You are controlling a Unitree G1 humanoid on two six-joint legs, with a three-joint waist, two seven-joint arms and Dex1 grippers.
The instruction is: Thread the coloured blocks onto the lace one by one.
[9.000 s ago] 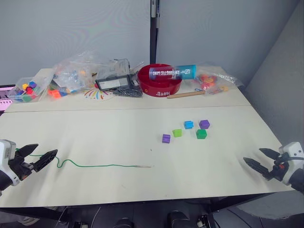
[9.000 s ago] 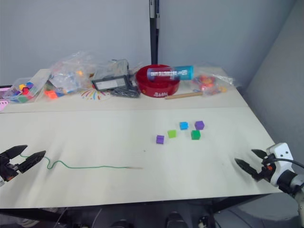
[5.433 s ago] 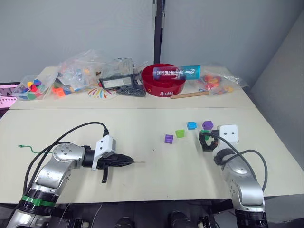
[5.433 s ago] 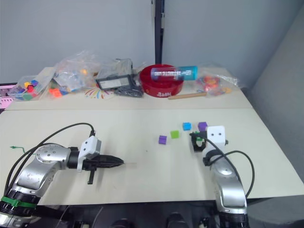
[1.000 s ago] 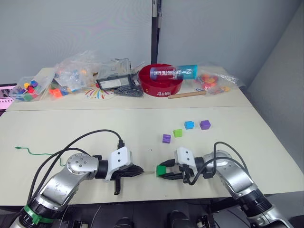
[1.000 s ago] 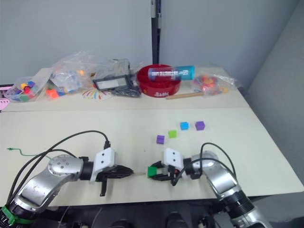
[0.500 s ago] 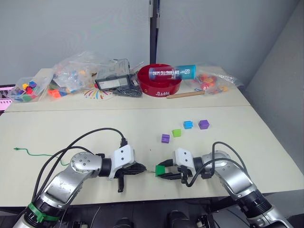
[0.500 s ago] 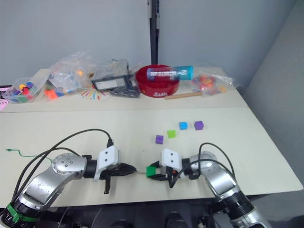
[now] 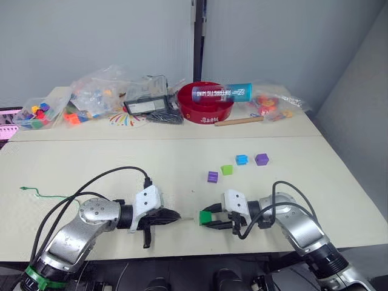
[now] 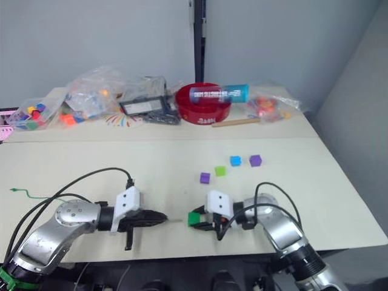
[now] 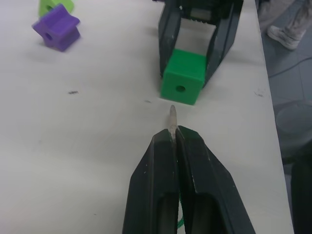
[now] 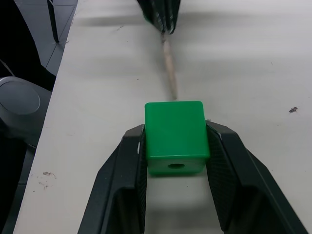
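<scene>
Left pincer (image 9: pixel 176 216) backed off, lace tip (image 11: pixel 172 116) outside dark green block (image 9: pixel 205 217)

Low in the frame, the left gripper (image 9: pixel 177 216) and right gripper (image 9: pixel 205 219) faced each other over the table (image 9: pixel 91 163), a block (image 9: pixel 205 217) between the right one's fingers and the lace (image 11: pixel 172 117) tip just left of it. Four more blocks (image 9: pixel 236 166) lay right of centre. A bowl (image 9: pixel 206 103) and bags (image 9: pixel 97 91) stood along the upper edge.

The dark green block (image 12: pixel 175 135) looks like smooth, faintly glossy plastic. The pincer fingers (image 12: pixel 124 187) gripping it are matt black plastic. The desk (image 9: pixel 121 163) is pale, matt, lightly speckled. The lace's tip (image 11: pixel 172 117) looks pale and stiff.
</scene>
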